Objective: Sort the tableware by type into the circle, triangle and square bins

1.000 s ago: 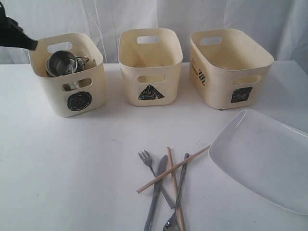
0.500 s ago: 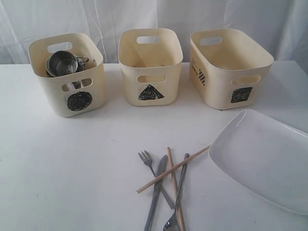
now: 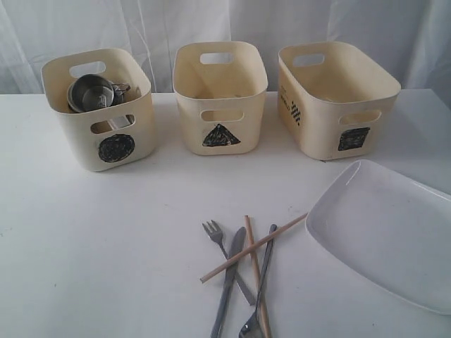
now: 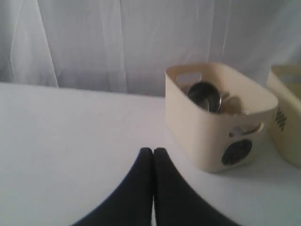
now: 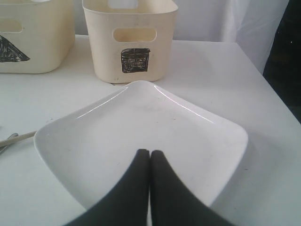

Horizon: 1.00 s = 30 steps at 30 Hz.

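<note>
The circle bin point(image 3: 99, 105) at back left holds a steel mug point(image 3: 90, 92); the left wrist view shows the same circle bin point(image 4: 218, 115) with the mug point(image 4: 204, 95) inside. The triangle bin point(image 3: 220, 95) and the square bin point(image 3: 335, 95) stand to its right. A fork point(image 3: 213, 231), a knife point(image 3: 229, 279), a spoon point(image 3: 258, 296) and two wooden chopsticks point(image 3: 250, 248) lie crossed at the front. The white plate point(image 3: 384, 229) lies at the right. Neither arm shows in the exterior view. My left gripper point(image 4: 153, 150) is shut and empty above bare table. My right gripper point(image 5: 149, 152) is shut and empty over the plate point(image 5: 141, 127).
A white curtain point(image 3: 225, 21) hangs behind the bins. The table's right edge point(image 5: 268, 84) runs close beside the plate. The square bin point(image 5: 129, 37) stands just beyond the plate in the right wrist view.
The left arm, seen a second ago over the circle bin's back left corner, has pulled out of the exterior view. The tableware on the table has not moved.
</note>
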Tool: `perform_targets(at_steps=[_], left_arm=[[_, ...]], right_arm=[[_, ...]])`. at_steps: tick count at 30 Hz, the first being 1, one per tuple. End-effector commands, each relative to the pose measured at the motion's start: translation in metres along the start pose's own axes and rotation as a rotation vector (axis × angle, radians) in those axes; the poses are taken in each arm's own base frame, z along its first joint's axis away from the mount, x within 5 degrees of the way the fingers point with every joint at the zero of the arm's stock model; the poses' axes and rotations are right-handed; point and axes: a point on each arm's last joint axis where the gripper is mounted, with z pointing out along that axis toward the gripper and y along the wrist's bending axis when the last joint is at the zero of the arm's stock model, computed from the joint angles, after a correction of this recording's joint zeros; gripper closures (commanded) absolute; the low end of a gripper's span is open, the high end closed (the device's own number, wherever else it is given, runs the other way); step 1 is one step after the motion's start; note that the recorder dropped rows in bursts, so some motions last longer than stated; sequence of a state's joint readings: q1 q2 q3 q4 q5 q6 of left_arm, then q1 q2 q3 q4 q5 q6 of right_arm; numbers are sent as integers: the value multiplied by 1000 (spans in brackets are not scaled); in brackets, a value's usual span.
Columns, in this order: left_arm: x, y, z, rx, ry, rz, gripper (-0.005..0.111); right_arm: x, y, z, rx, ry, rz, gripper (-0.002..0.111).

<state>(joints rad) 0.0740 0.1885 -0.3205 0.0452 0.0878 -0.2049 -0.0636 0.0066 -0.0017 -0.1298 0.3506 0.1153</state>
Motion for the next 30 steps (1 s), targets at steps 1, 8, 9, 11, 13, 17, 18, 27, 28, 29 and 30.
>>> perform_targets(at_steps=[1, 8, 9, 11, 13, 17, 18, 27, 28, 29, 30], left_arm=[[-7, -1, -22, 13, -163, -22, 107], [7, 0, -28, 8, -45, -17, 107], [11, 0, -28, 6, -7, -14, 107], [21, 0, -29, 0, 106, -14, 107], [30, 0, -30, 3, 196, -26, 107], [46, -1, -26, 23, 275, -1, 107], [47, 0, -25, 21, 268, 0, 107], [87, 2, -5, 32, 214, -14, 107], [93, 1, -4, 40, 235, -42, 107], [102, 0, -3, 53, 275, -77, 107], [111, -2, -4, 71, 333, -120, 107]], right_arm=[[0, 0, 0, 6, -8, -6, 108], [0, 0, 0, 6, -8, -6, 108], [0, 0, 0, 6, -8, -6, 108], [0, 0, 0, 6, -8, -6, 108], [0, 0, 0, 6, -8, -6, 108], [0, 0, 0, 6, -8, -6, 108], [0, 0, 0, 6, -8, -6, 108], [0, 0, 0, 6, -8, -6, 108], [0, 0, 0, 6, -8, -6, 108], [0, 0, 0, 6, -8, -6, 108], [0, 0, 0, 6, -8, -6, 108]])
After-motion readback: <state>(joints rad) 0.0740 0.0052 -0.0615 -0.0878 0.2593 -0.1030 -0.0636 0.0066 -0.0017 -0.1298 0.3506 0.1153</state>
